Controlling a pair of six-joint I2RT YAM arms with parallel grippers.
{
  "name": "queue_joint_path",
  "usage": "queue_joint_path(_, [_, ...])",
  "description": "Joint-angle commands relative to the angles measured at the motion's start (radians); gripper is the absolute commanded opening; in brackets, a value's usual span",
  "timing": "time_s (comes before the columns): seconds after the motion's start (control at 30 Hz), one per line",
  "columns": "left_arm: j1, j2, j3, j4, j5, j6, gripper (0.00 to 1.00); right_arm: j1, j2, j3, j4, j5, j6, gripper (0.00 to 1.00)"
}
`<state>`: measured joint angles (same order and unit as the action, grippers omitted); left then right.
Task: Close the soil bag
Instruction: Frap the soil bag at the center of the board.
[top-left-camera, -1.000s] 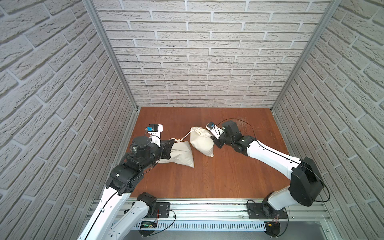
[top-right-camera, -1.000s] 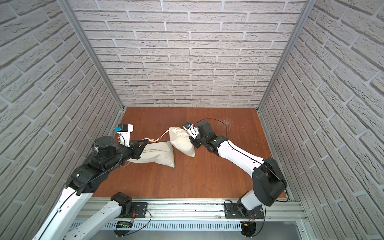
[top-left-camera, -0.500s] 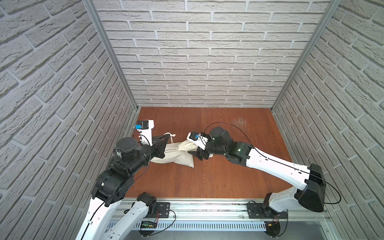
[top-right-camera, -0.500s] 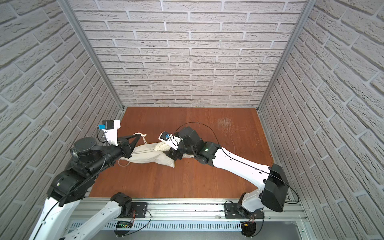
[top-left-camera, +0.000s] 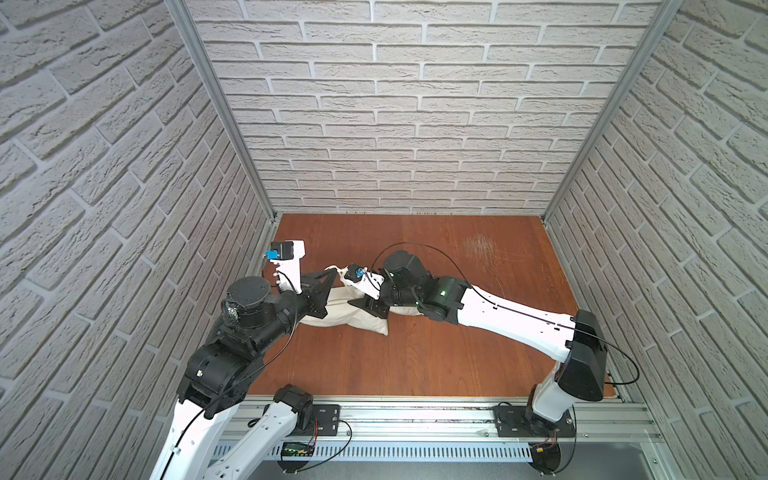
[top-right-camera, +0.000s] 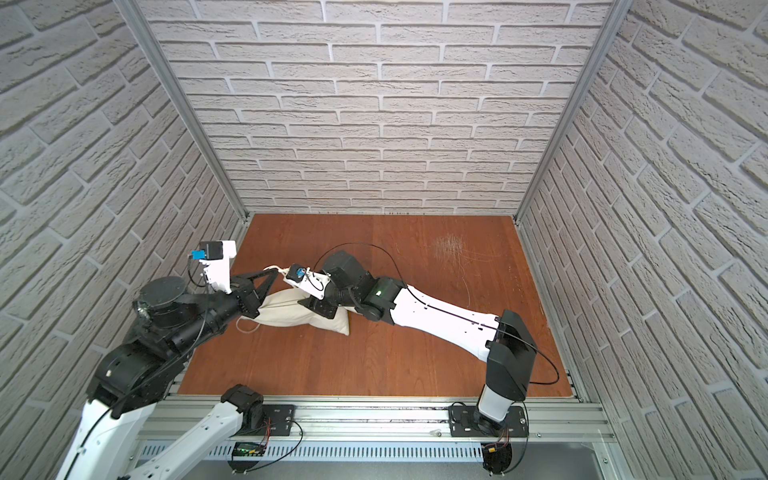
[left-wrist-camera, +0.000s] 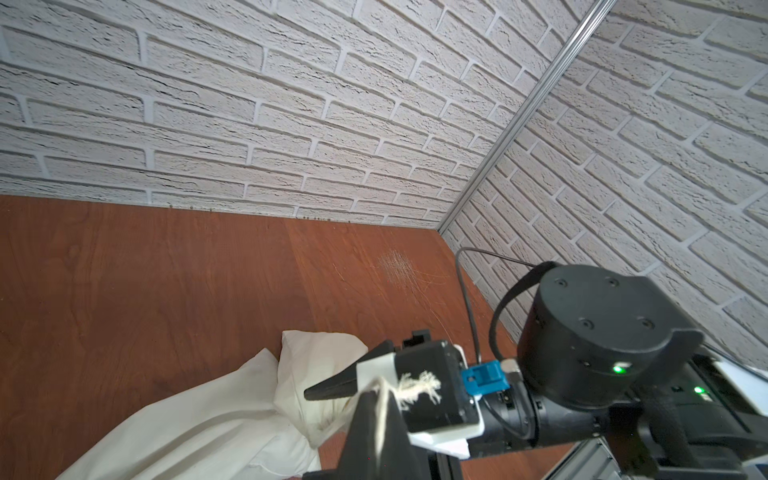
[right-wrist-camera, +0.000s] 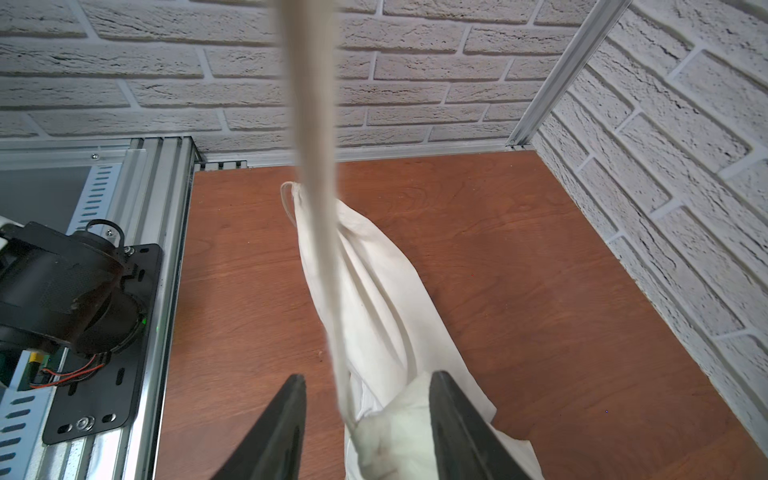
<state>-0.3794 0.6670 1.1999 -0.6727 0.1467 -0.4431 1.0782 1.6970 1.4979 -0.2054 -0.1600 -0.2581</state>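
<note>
Two cream cloth bags: one (top-left-camera: 343, 318) lies slumped at the left of the brown wooden table (top-left-camera: 415, 365), the right tool (right-wrist-camera: 368, 376) straddling the other's bunched neck, grip unclear, the left tool (top-left-camera: 330, 274) beyond clamped on its taut, frayed white drawstring (left-wrist-camera: 384, 415).

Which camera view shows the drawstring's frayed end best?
The left wrist view: the drawstring's frayed end is sharp and close, right by the shut left gripper. Both top views show only a thin pale bit of cord there. The right wrist view shows a blurred stretch, not the end.
</note>
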Motion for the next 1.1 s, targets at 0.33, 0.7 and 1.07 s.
queue_joint_path(0.33, [-0.004,-0.042,0.096,0.001,-0.08,0.02,0.0,-0.036,0.086,0.063,-0.129,0.221,0.025,0.12])
queue_joint_path(0.7, [-0.004,-0.052,0.213,-0.039,-0.195,0.039,0.0,-0.233,0.015,-0.078,-0.241,0.654,-0.024,0.04])
queue_joint_path(1.07, [-0.004,0.114,0.313,0.016,-0.144,0.054,0.0,-0.557,-0.071,0.234,-0.319,0.891,-0.251,0.11])
